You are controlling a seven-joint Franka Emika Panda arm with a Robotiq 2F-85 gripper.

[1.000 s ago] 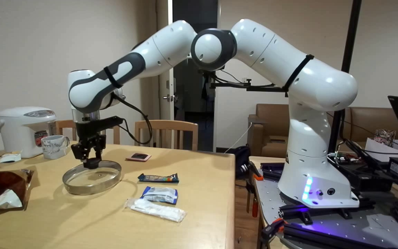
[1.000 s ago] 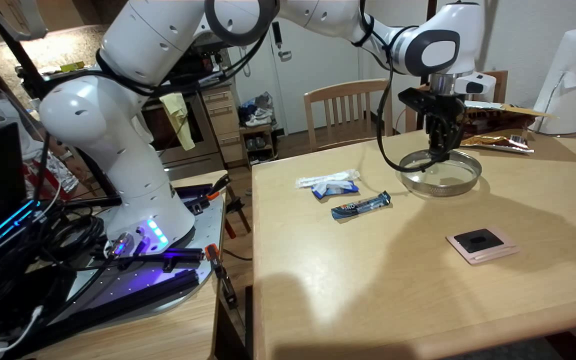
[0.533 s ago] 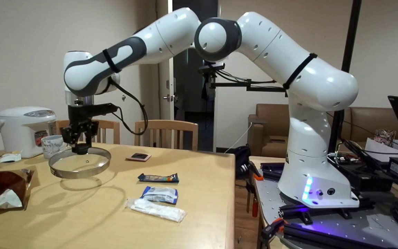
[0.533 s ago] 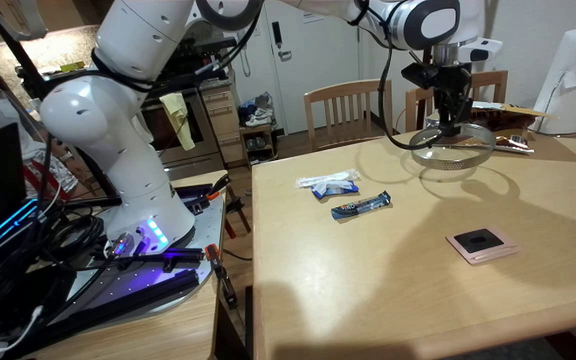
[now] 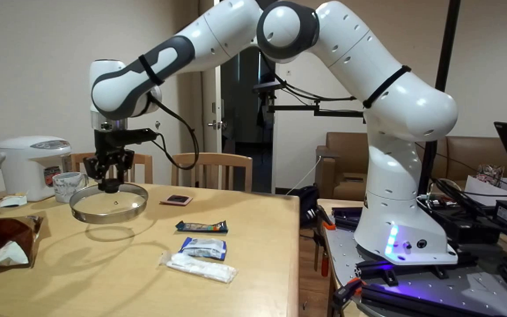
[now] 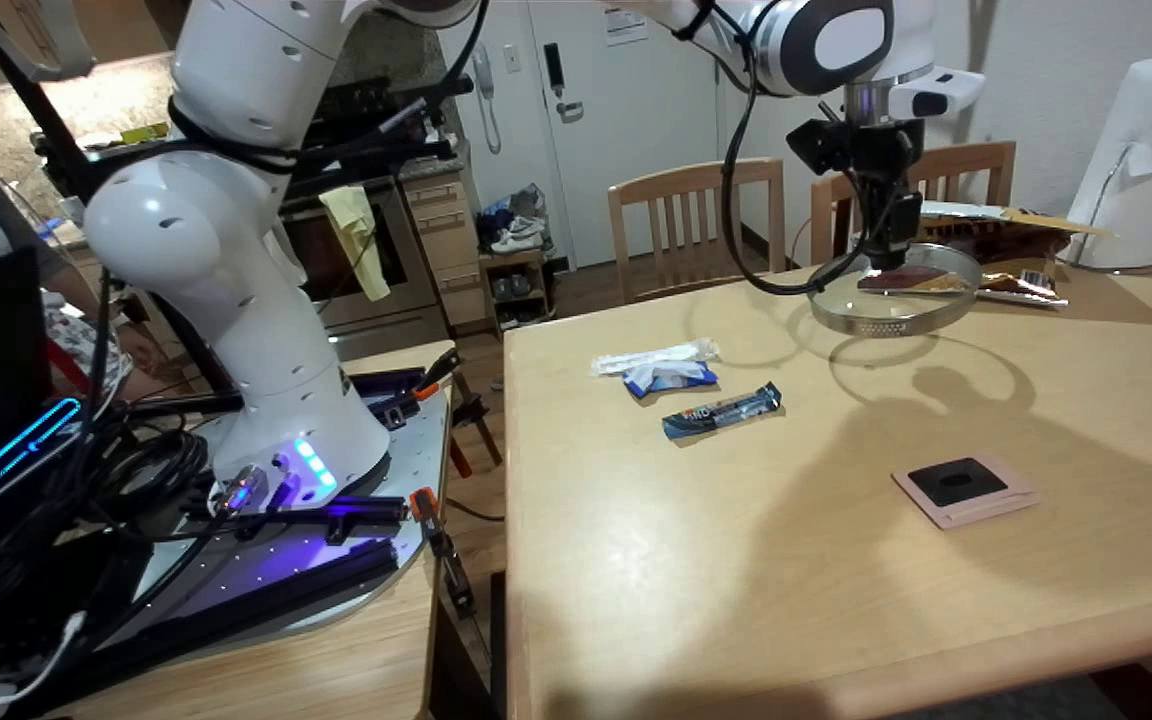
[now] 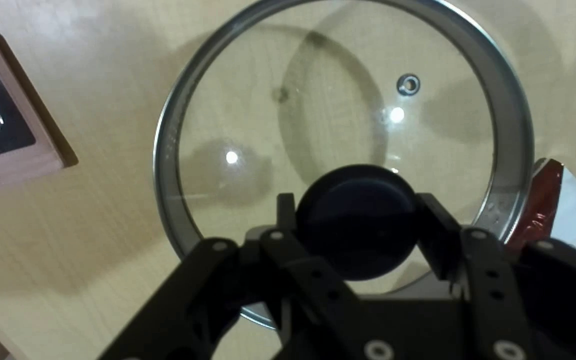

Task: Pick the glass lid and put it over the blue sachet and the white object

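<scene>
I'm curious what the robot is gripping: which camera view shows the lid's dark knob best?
The wrist view: the knob is large there, its round top plain between two black fingers. In both exterior views it is small, nearly blending into the gripper.

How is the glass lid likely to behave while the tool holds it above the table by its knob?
The glass lid will probably not flop: the metal rim looks rigid and evenly round. A hard knock might chip or crack it, as its pane is see-through, likely glass. It may tilt or turn, since the tool grips only the round dark knob.
</scene>
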